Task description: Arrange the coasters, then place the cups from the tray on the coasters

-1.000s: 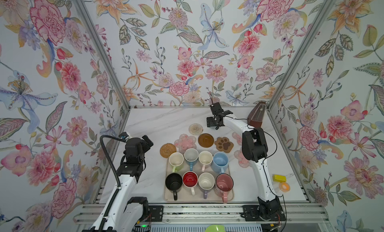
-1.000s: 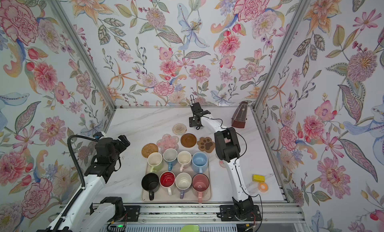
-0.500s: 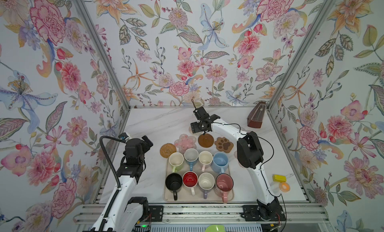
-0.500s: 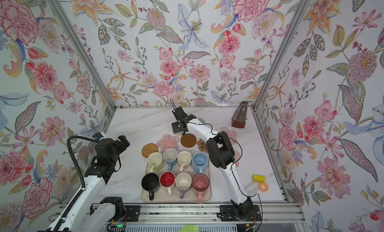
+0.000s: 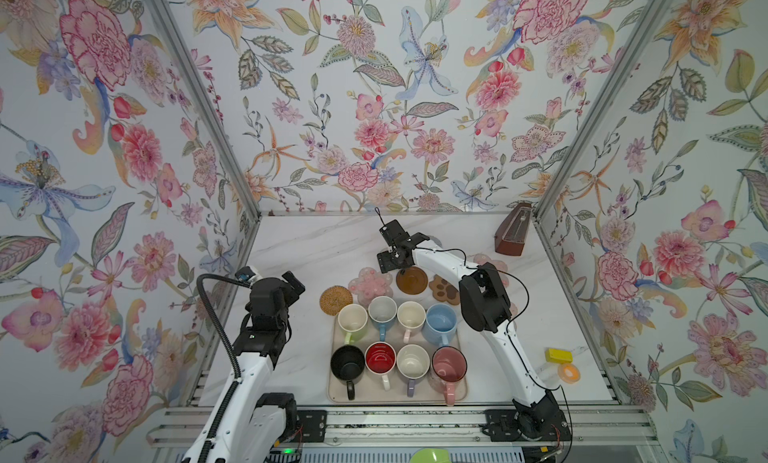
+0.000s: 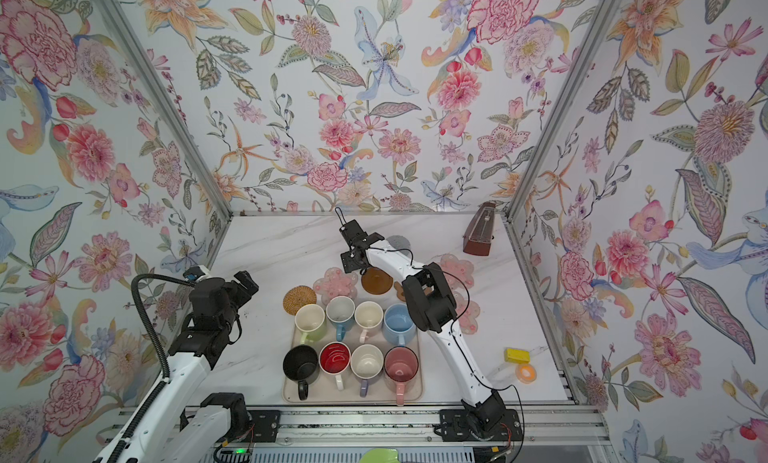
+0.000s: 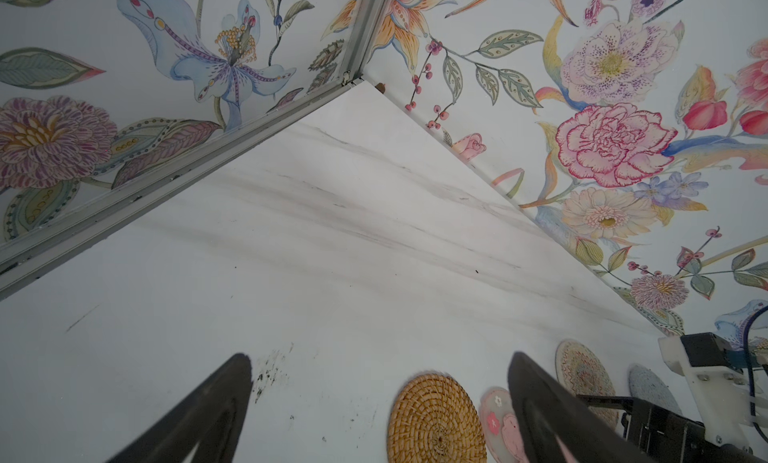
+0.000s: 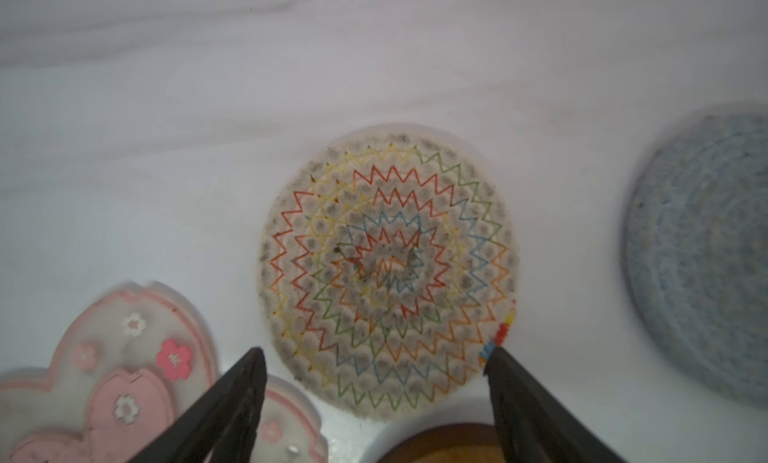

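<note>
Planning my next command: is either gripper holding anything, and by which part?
Nothing is held. The right gripper hangs open above the beige woven coaster; the left gripper is open and empty.

No readable text, label, brand or number anywhere; pale marks inside the red cup, too small to read.
</note>
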Available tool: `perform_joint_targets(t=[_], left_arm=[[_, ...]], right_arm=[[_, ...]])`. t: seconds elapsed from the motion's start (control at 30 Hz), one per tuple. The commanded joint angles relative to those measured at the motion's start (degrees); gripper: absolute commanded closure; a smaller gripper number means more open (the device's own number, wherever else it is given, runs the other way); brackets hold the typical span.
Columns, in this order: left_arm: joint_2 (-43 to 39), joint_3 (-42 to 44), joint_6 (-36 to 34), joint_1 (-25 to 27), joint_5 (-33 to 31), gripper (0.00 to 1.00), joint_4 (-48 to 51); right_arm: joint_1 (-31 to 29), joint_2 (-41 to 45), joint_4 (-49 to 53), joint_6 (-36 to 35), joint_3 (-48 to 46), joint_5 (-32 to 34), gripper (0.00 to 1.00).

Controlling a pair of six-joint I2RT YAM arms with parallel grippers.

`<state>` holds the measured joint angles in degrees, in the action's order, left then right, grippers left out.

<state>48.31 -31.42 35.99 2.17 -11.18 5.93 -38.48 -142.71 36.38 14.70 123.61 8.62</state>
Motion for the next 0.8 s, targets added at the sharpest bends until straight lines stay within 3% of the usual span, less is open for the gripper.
perform_joint_targets(t=[0.0,0.47,0.63,0.77], left_arm=[[-0.15,0.84,0.76,-0.43,-1.64,0.02,-0.12],[0.89,0.11,1.85,-0.42,0.13,0.02,0.09],[2.43,-0.92,1.84,-0.34,2.03,0.03,-0.13],[4.58,-1.86,2.31,-0.11,3.9,0.04,-1.15]], right_arm=[[0.6,-3.26,1.33,-0.77,2.71,1.27,0.16],[4.93,-10.21,3.31,-1.3,19.09,-2.17,0.12],[6.05,-4.53,3.01,-3.28,24.55,-2.6,0.07],[5.97,3.93,1.71,-4.69,21.94,-1.96,0.02]])
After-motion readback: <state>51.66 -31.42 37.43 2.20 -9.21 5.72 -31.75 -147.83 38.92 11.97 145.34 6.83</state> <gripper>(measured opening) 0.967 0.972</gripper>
